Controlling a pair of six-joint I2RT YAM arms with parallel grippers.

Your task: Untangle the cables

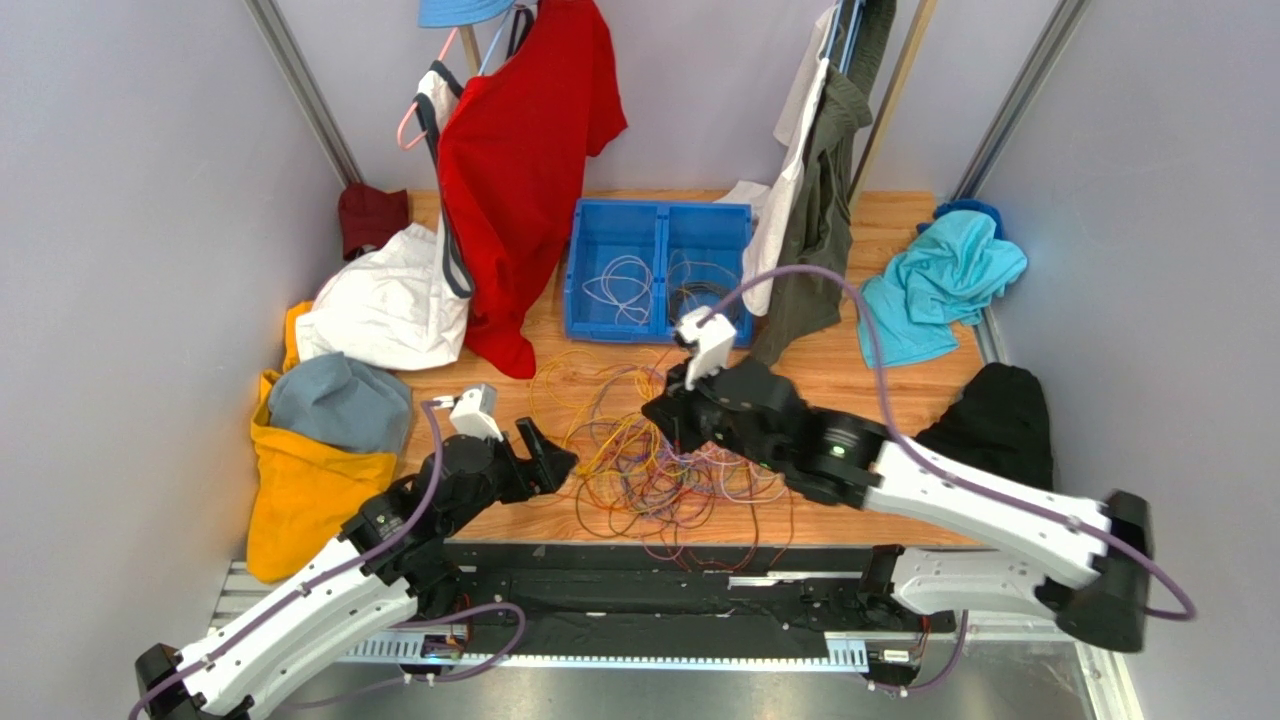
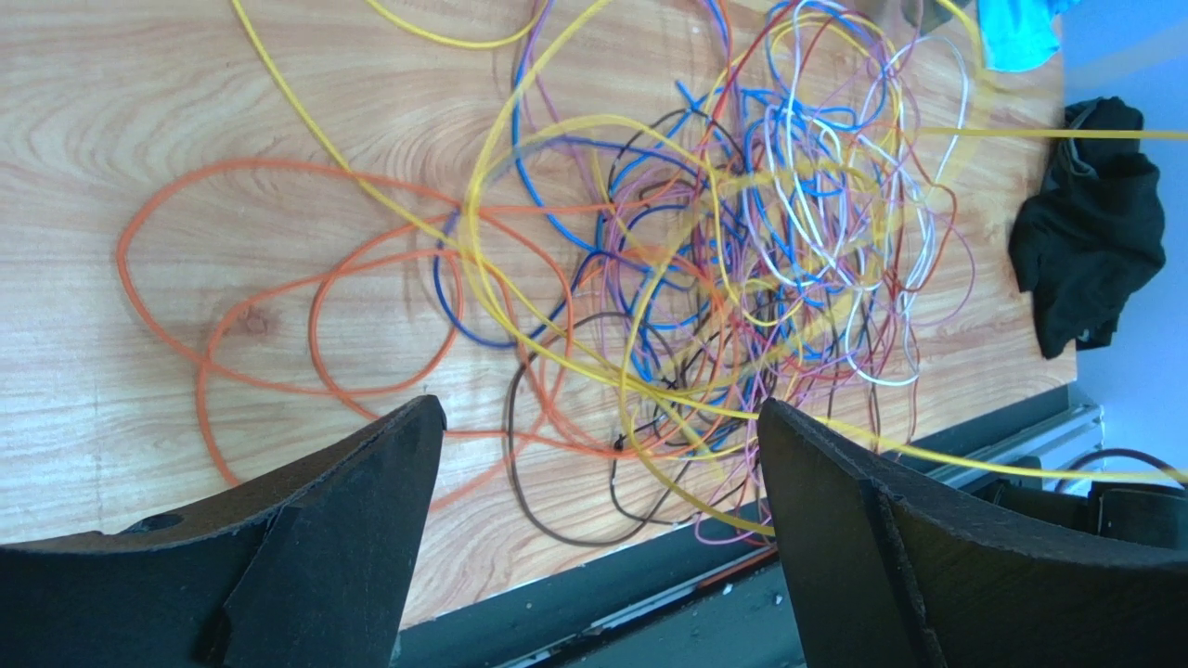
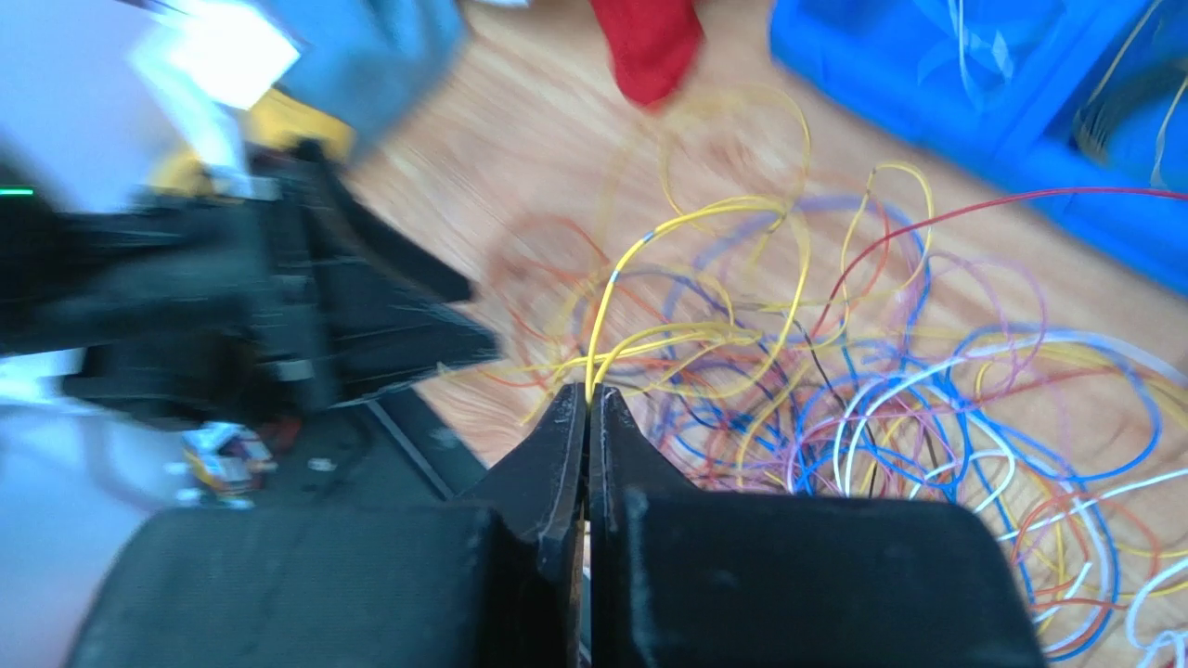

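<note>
1. At the near-centre of the wooden table (image 1: 857,375), the cables (image 1: 661,473) lie in one tangled heap. Thin strands of yellow, orange, blue, purple, red, white and black cross over one another.
2. On the side of the heap nearer the left arm, several orange loops (image 2: 279,306) spread flat on the wood, apart from the densest knot.
3. The right gripper (image 3: 587,397) sits at the far edge of the heap, jaws pressed fully together. They pinch a yellow cable (image 3: 600,327), which rises from between the fingertips and curves back into the tangle.
4. The left gripper (image 2: 597,408) faces the left edge of the heap. Its jaws are spread wide and grasp nothing. In the left wrist view the tangle shows between its two fingers (image 2: 349,515). Whether they touch any strand cannot be told.
5. A blue bin (image 1: 579,300) stands on the table behind the heap. It has two compartments, each holding a few coiled wires.
6. A red shirt (image 1: 526,150) hangs just left of the bin.
7. A black garment (image 1: 999,420) lies at the right table edge, beside the right arm.
</note>
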